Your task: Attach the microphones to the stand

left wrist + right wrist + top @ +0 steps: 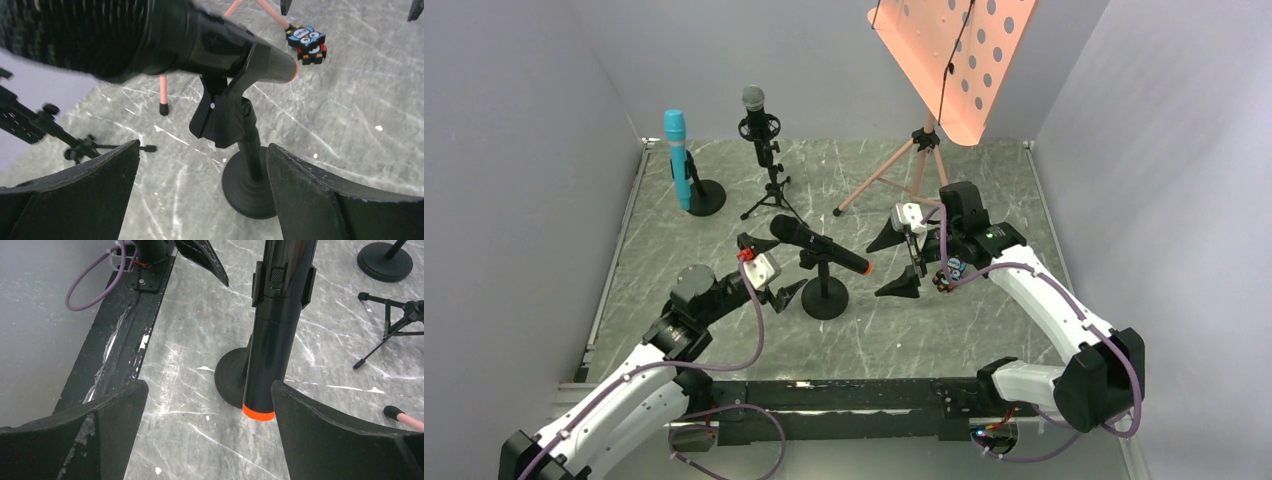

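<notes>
Two claws: left gripper [202,145], right gripper [209,384] wide apart, empty.
Edges: white walls [524,150] around grey marbled table [984,310].
Axis: black orange-tipped microphone [819,244] slanted, tip rightward.

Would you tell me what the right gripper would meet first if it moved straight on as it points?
Most likely the black microphone, orange-red end first: it lies ahead of the right gripper, between its open fingers; depth is uncertain.

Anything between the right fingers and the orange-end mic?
Nothing visible. In the right wrist view the orange-end mic sits in its clip straight ahead of the open right gripper, with only bare table between. The small toy figure lies back by the wrist, behind the fingertips.
</notes>
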`<state>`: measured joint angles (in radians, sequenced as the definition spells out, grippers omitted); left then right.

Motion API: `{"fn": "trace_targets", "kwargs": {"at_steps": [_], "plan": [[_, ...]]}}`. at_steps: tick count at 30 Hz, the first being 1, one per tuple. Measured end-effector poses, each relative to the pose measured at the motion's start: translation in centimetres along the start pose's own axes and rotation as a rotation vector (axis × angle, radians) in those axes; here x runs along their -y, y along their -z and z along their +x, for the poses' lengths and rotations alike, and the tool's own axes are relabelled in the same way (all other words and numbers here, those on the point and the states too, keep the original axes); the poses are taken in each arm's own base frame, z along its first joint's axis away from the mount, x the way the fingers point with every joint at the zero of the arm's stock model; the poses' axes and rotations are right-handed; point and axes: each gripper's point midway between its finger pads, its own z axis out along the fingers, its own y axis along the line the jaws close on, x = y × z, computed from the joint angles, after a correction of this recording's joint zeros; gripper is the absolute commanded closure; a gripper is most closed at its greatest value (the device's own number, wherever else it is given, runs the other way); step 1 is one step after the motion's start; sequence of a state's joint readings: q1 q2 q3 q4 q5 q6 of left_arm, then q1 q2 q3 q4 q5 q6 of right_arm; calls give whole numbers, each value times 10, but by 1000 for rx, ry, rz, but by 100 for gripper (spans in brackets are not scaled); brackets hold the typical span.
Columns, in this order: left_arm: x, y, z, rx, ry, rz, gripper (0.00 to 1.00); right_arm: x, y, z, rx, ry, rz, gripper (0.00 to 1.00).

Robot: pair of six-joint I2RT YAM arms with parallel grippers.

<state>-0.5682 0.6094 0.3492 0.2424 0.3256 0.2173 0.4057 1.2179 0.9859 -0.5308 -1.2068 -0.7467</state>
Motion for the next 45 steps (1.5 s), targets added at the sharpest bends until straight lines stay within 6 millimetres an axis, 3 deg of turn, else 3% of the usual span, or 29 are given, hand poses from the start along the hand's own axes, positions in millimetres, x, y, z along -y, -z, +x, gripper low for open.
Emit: {"fn": "trace_targets", "kwargs": {"at_steps": [6, 9, 14, 19, 22, 28, 32, 35, 39, 45], "plan": [[-8, -1, -31, 15, -147, 60, 1, 1, -1, 2, 6, -5, -6, 0], [-14, -1, -33, 24, -134, 76, 1, 1, -2, 3, 5, -9, -7, 0], [-3, -5, -15, 49, 28, 109, 1, 1, -3, 6, 7, -13, -6, 0], [18, 11, 19, 95, 200, 84, 1, 7, -7, 3, 20, -63, 19, 1], [21, 19, 26, 116, 256, 54, 1, 13, -16, -2, 6, -90, 34, 1], [14, 28, 11, 188, 299, -6, 1, 24, -54, -26, -40, -62, 1, 1], [13, 29, 10, 191, 324, -20, 1, 43, -71, -35, -73, -62, -6, 2], [14, 31, 14, 174, 346, -26, 1, 53, -77, -29, -100, -74, 2, 3], [14, 34, 12, 168, 358, -34, 1, 51, -85, -17, -144, -101, -21, 6], [9, 43, -17, 208, 324, -48, 1, 46, -95, -14, -171, -102, -60, 19]]}}
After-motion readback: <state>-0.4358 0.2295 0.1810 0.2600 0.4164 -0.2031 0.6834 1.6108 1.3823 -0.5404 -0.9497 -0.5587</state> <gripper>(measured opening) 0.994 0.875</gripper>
